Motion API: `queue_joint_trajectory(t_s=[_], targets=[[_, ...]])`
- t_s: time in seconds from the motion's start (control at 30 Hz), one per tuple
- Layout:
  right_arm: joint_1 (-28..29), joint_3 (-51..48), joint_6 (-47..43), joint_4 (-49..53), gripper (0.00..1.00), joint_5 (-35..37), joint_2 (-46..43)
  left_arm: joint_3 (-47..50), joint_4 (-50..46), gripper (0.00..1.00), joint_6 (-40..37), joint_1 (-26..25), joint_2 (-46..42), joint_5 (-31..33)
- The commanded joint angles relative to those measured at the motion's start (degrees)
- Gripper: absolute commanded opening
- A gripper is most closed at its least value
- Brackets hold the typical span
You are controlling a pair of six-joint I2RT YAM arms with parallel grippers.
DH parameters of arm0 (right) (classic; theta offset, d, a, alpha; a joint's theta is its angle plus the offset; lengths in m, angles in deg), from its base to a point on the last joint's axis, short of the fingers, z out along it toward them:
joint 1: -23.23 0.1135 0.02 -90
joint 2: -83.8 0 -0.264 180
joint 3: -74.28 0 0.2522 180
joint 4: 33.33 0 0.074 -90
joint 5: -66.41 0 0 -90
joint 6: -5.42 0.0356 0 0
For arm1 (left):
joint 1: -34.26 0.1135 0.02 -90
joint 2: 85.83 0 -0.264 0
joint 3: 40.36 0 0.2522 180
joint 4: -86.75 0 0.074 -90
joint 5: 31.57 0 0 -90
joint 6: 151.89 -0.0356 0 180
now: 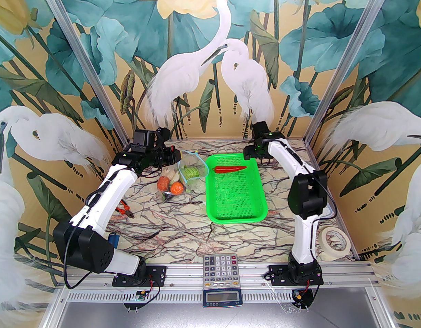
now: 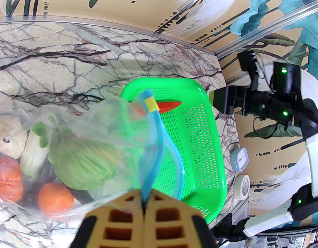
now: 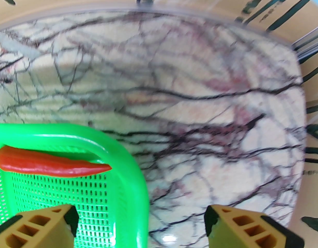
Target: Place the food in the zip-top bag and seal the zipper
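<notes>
The clear zip-top bag [image 1: 187,176] lies left of the green mesh basket [image 1: 236,214]. Its mouth, with the light-blue zipper [image 2: 159,138], is lifted. My left gripper [image 2: 143,194] is shut on the near end of that strip; a yellow slider [image 2: 151,105] sits at the far end. Food shows through the plastic: a green cabbage [image 2: 81,161], two orange-red tomatoes [image 2: 55,199], a white-green napa cabbage [image 2: 32,154] and a pale bulb [image 2: 9,138]. A red chili [image 1: 231,168] lies in the basket's far end. My right gripper [image 3: 140,226] hangs open over the basket's far right corner, just right of the chili [image 3: 50,164].
Orange-handled pliers [image 1: 126,212] lie by the left arm. A calculator [image 1: 220,268] sits at the near edge and a tape roll [image 1: 334,239] at the right. One small squarish timer lies right of the basket. Walls close in at the back and sides.
</notes>
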Motion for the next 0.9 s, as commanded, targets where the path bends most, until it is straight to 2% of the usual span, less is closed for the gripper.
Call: queue_joint_trajectory(t_s=[0.0,0.13,0.27,0.3,0.43,0.5,0.67,0.87], targets=[[0.4,2.8,0.4,3.9,0.85,-6.8,4.0,-2.0,-1.4,0.00,-1.4,0.7,0.8,-0.2],[-0.1,2.9,1.2,5.1,0.83,-9.5,5.1,-2.0,-1.4,0.00,-1.4,0.8,1.0,-0.2],[-1.5,0.4,2.9,4.8,0.70,-12.4,5.1,-1.6,-1.4,0.00,-1.4,0.9,0.8,-0.2],[-2.0,-0.5,3.4,4.6,0.64,-13.4,5.0,-1.6,-1.4,0.00,-1.4,1.0,0.9,-0.3],[-3.2,-5.5,7.0,2.0,0.22,-16.2,2.9,-2.1,-1.3,0.00,-1.4,1.0,1.4,-0.7],[-3.5,-7.9,9.0,0.2,0.14,-17.2,1.5,-2.5,-1.3,0.00,-1.5,1.0,1.9,-1.0],[-4.0,-14.6,15.5,-4.2,0.00,-16.6,-2.7,-3.3,-1.1,0.00,-1.3,1.1,3.0,-2.2],[-6.2,-28.9,29.2,-14.3,0.00,-15.2,-10.3,-4.2,-1.3,0.00,-1.7,1.0,3.8,-3.0]])
